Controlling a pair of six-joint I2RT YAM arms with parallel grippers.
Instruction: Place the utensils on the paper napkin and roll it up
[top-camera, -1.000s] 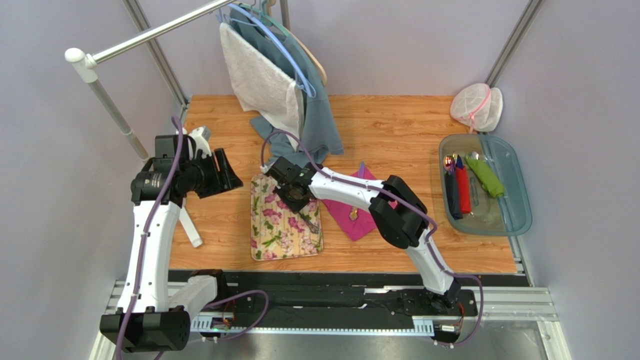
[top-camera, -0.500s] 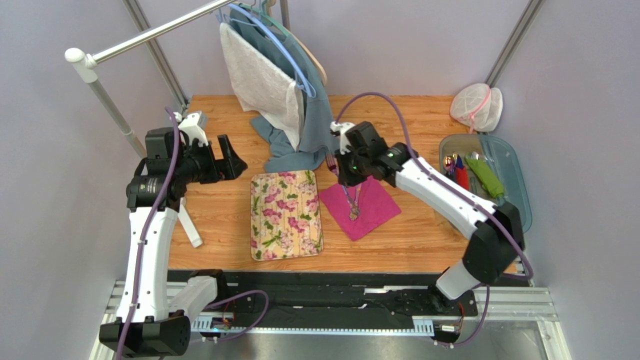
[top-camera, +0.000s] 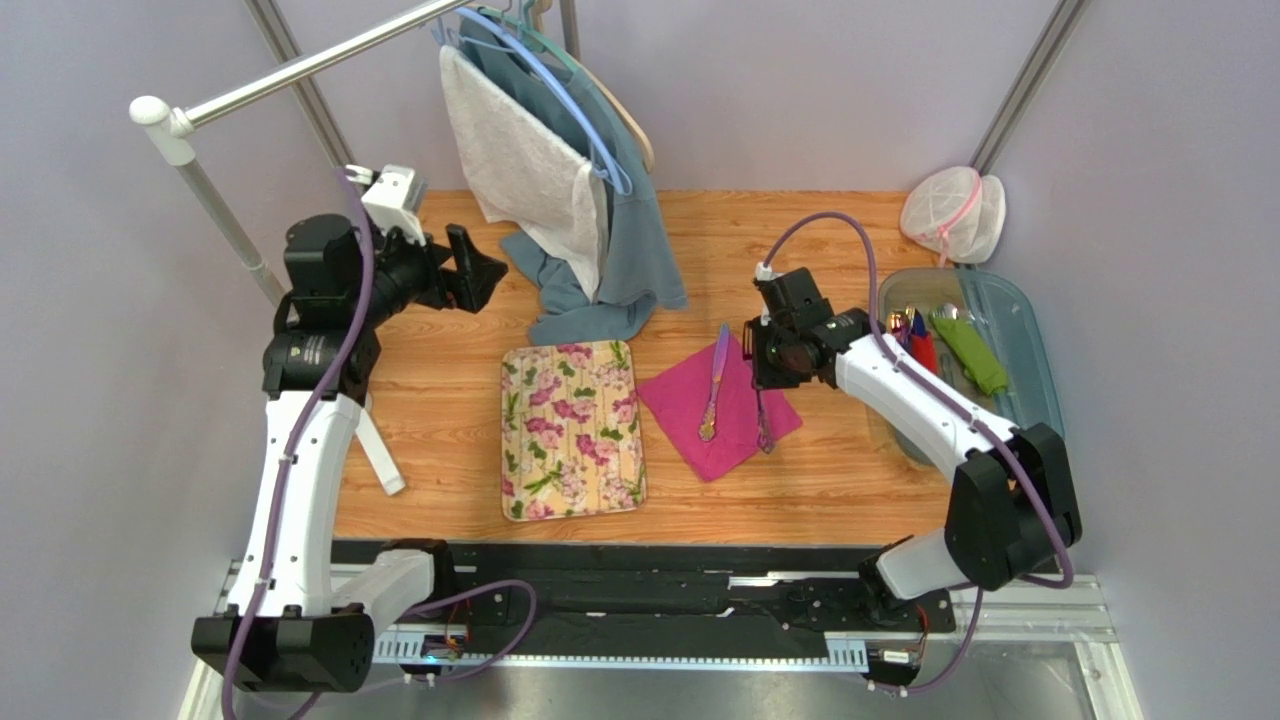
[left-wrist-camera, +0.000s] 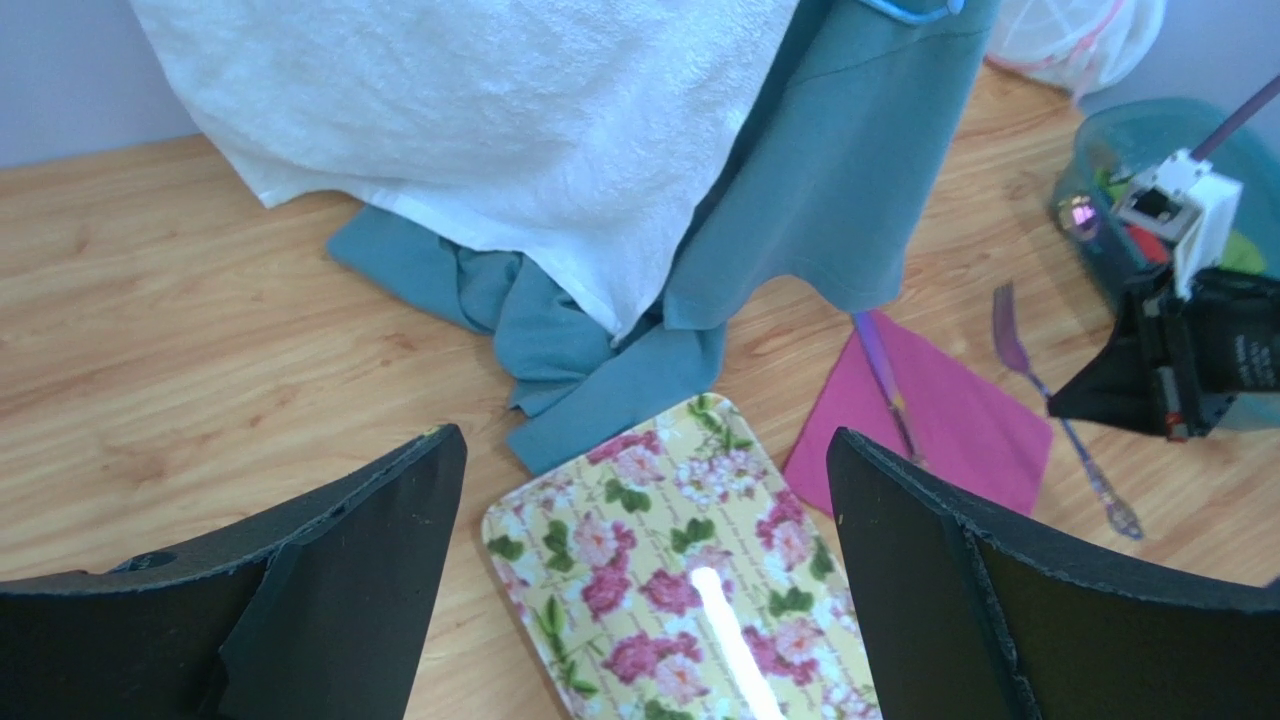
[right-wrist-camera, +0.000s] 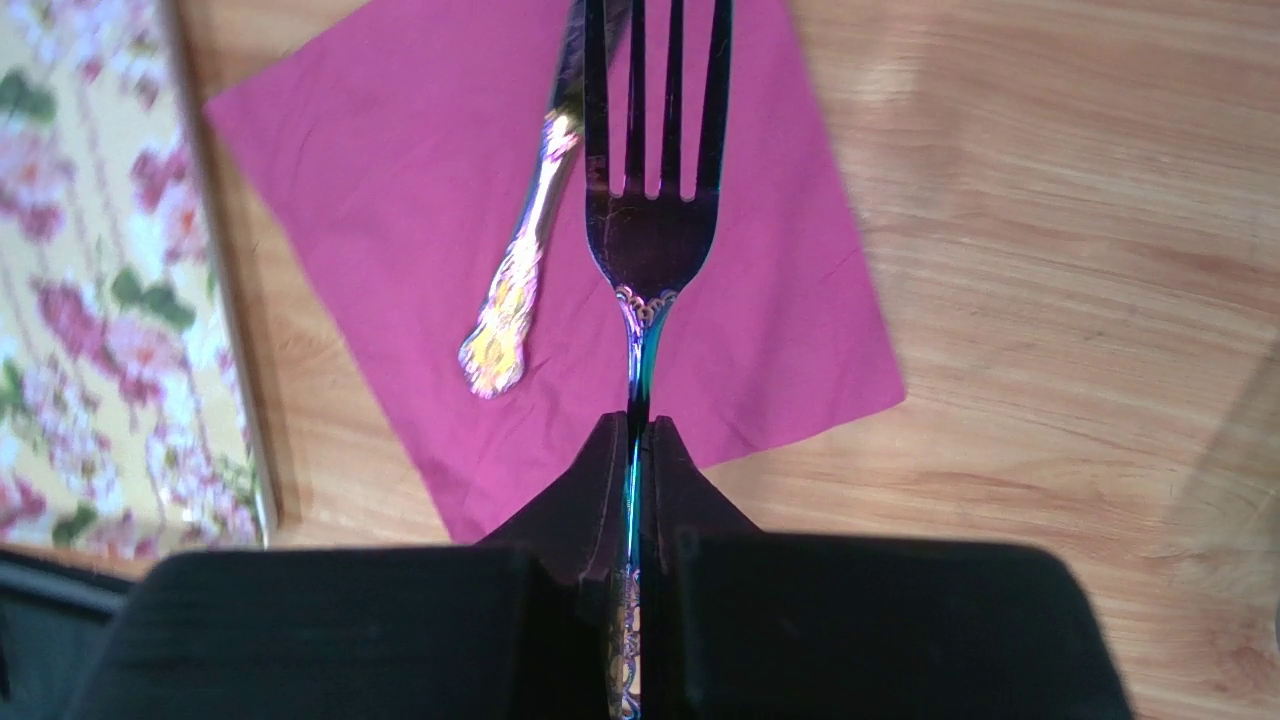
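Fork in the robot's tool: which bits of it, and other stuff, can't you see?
- Right wrist view: the fork loses its prong tips at the top edge, and its handle end runs off the bottom edge.
- Right wrist view: the knife blade runs off the top edge.
- Left wrist view: the tray is partly behind the right tool.
- Top view: the tray's contents are too small to name.

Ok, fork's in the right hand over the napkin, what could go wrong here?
The right hand grips the fork close to the right edge of the napkin; released here, its handle may land on the bare table. Lowering could also nudge the other utensil lying alongside, or drag the thin napkin.
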